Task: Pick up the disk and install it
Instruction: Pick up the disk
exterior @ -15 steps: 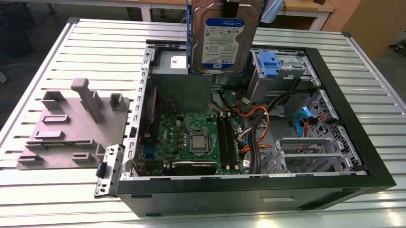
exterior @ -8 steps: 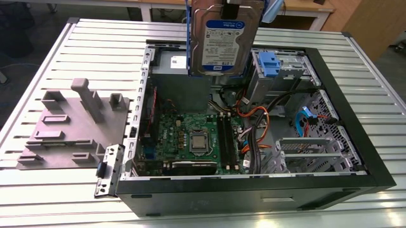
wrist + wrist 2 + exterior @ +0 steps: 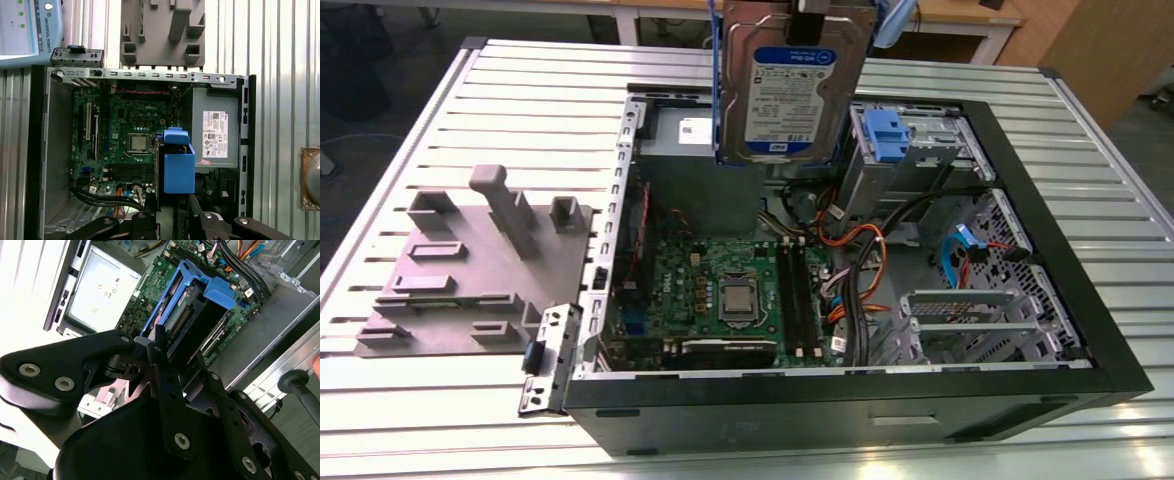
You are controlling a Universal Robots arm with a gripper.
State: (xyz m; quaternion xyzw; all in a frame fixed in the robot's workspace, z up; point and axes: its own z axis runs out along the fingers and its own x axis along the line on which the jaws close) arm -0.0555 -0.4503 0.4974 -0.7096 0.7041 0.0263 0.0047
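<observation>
Matte black gripper built of broad, rounded linkage plates and slimmer bars, pinned at the joints with round silver screws, seen in the second wrist view.

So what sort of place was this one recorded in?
Probably a lab or workshop bench for computer assembly: an open desktop computer case with its motherboard exposed lies on a slatted aluminium table, a grey moulded fixture sits beside it, and the gripper holds the disk above the case.

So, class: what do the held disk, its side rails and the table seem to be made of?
The disk: silver-grey metal, dull sheen, paper label. Its side rails: probably plastic, uniform blue colour. The table: ribbed pale metal, likely aluminium.
</observation>
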